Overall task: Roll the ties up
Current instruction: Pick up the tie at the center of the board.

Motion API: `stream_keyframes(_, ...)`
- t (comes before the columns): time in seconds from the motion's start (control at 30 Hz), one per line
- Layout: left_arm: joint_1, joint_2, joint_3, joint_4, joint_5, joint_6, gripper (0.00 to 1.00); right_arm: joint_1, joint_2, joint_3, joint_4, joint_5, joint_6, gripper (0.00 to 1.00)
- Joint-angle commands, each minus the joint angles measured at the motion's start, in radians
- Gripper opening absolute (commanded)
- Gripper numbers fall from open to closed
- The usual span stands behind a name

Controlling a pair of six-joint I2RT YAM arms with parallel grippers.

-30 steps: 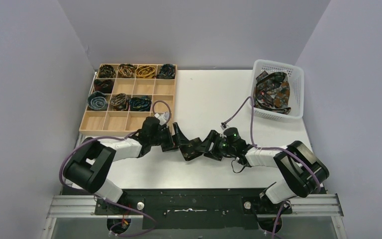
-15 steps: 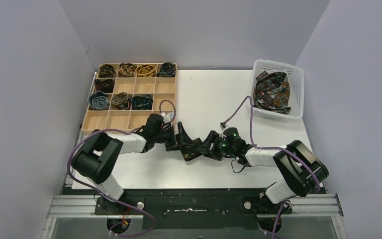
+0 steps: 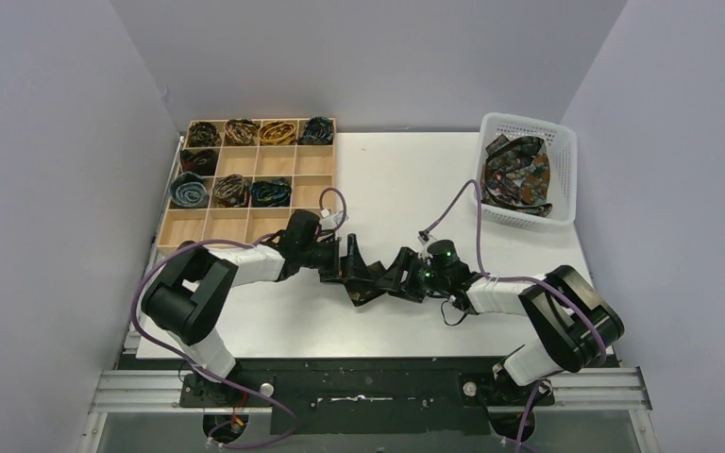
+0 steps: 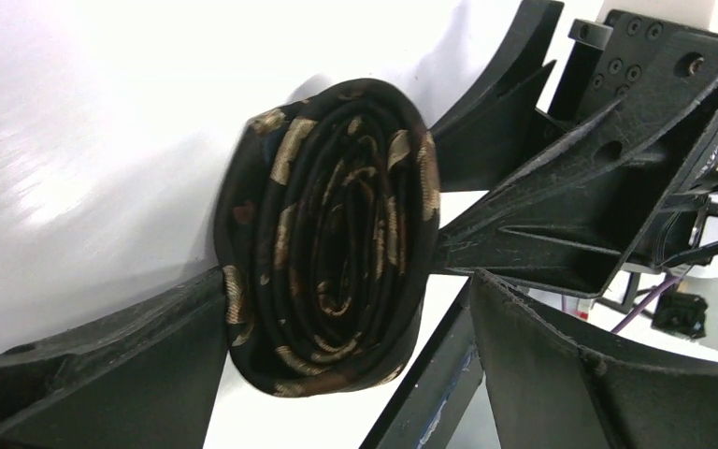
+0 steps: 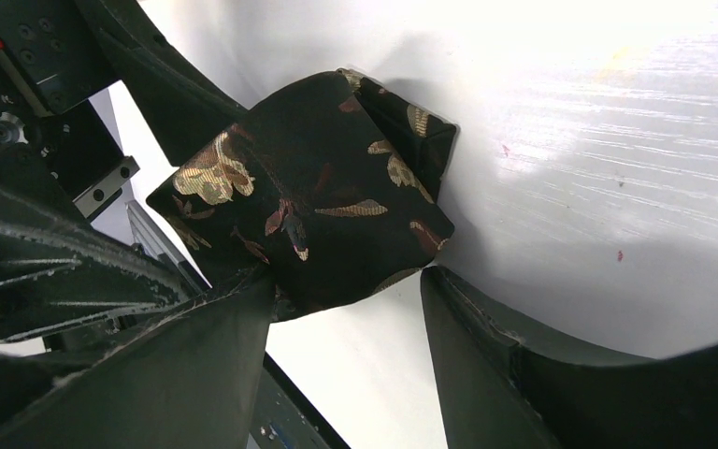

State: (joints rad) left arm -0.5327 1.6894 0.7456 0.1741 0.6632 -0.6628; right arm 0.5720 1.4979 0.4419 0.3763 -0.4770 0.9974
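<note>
One of the ties, black with gold and brown motifs, is wound into a tight coil (image 4: 337,234) on the white table. My left gripper (image 4: 346,290) is open around it: the left finger touches the coil and a thin gap shows at the right finger. From the opposite side, my right gripper (image 5: 337,281) is open at the coil (image 5: 327,206), with its fingertips well apart at the near end. In the top view the two grippers (image 3: 357,274) (image 3: 379,281) meet at mid-table and mostly hide the coil. Several other ties lie heaped (image 3: 517,175) at the back right.
A wooden compartment tray (image 3: 245,226) sits at the back left with several coiled ties (image 3: 241,132) in its far cells; its near cells hold nothing. A white plastic basket (image 3: 527,121) at the back right holds the heap. Cables loop over both wrists.
My left arm has swung right and slightly away, bringing its gripper closer around the coil. My right gripper has stayed practically as it was, its fingers still apart.
</note>
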Motion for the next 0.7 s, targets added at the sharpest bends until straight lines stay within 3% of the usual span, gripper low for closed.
stream_keyframes(0.0, -0.024, 0.013, 0.062, -0.030, 0.047, 0.069, 0.91, -0.015, 0.037, -0.014, -0.050, 0.014, -0.072, 0.60)
stream_keyframes(0.3, -0.042, 0.066, 0.137, -0.117, 0.050, 0.122, 0.90, -0.024, 0.036, -0.055, -0.011, -0.009, -0.090, 0.58)
stream_keyframes(0.67, -0.077, 0.066, 0.149, -0.106, 0.016, 0.106, 0.80, -0.045, 0.044, -0.106, 0.066, -0.047, -0.056, 0.52)
